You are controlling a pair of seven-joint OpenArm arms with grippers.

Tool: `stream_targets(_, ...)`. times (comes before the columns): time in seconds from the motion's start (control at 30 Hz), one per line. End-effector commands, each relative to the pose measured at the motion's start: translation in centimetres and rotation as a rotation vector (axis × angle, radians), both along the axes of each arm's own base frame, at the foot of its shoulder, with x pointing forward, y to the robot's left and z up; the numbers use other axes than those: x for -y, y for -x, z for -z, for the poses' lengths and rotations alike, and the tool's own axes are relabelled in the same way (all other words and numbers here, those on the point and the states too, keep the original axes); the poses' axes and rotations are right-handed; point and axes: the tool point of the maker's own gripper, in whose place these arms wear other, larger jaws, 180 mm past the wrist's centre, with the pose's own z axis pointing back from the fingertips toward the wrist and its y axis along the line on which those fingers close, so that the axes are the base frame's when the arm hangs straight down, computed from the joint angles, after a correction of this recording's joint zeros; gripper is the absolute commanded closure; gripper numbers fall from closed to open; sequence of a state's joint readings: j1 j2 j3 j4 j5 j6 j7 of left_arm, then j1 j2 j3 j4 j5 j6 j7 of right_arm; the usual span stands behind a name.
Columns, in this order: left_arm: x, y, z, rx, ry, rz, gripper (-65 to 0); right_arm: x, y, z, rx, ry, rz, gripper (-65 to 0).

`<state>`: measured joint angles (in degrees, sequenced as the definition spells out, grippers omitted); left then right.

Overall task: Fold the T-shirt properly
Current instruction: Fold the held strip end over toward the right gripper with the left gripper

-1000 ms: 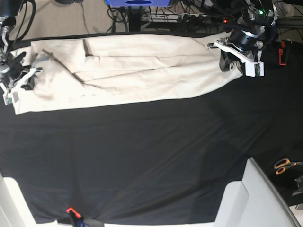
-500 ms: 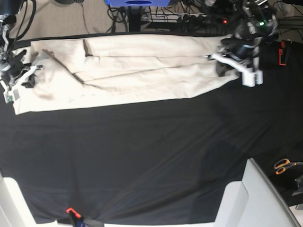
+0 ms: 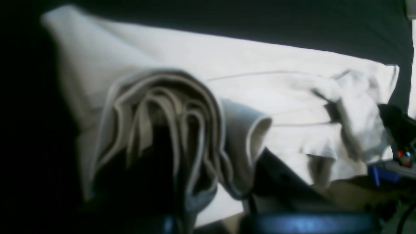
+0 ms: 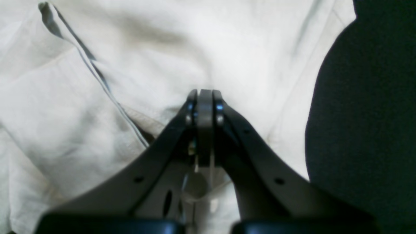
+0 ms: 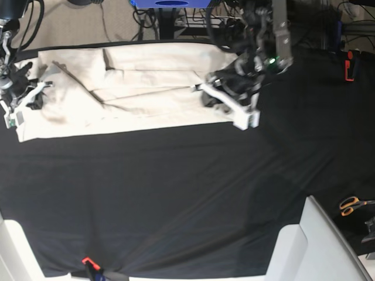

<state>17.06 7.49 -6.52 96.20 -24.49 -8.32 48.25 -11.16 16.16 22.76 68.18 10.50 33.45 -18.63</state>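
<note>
Jaws of the right gripper (image 4: 205,97) are pressed flat together, their matte black curved fingers meeting at a narrow tip directly over soft cream fabric; whether cloth is caught between them cannot be told. Jaws of the left gripper (image 5: 220,100) are closed on the T-shirt (image 5: 129,88), pinching a bunched end whose hemmed layers stack in rounded, looping folds in the left wrist view. From that grip the cotton runs back as a long, wrinkled band, off-white and unprinted, with shallow creases and stitched seam lines. In the base view the garment lies along the far edge of the black cloth-covered table (image 5: 176,193), stretched between both grippers, with the right gripper at its other end near the table's corner. Rigid pale grey-white panels (image 5: 319,240) stand at the near corner, well apart from the shirt, and orange-handled scissors (image 5: 351,205) lie beside them.
</note>
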Motion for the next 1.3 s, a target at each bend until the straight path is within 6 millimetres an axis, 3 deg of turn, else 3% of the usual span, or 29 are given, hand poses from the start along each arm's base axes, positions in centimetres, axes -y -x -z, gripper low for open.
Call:
stream_targets(0.0,0.8,-0.9,-1.0,0.038,0.027,0.0,0.0,0.8,-1.2,-1.3,0.048,0.013,0.002,0.0)
stream_targets(0.1,1.2,-1.8,-1.0,0.035,0.036,-0.014,0.0,0.9,-1.2,-1.3,0.048,0.014,0.002,0.0)
stream_targets(0.4,8.3,-2.4,0.1,0.009,0.058,0.218,0.0,0.8,-1.9,-1.6,0.061,0.013,-0.001,0.0)
stream_targets(0.73,11.7,-2.0,0.2,0.009,0.059,0.341,0.0,1.0,-1.9,-1.7,0.064,0.017,0.002,0.0)
stream_targets(1.27,12.4,-2.1,-0.2,0.02,0.059,0.365,0.0,1.0,-2.1,-1.8,0.066,0.016,0.0,-0.5)
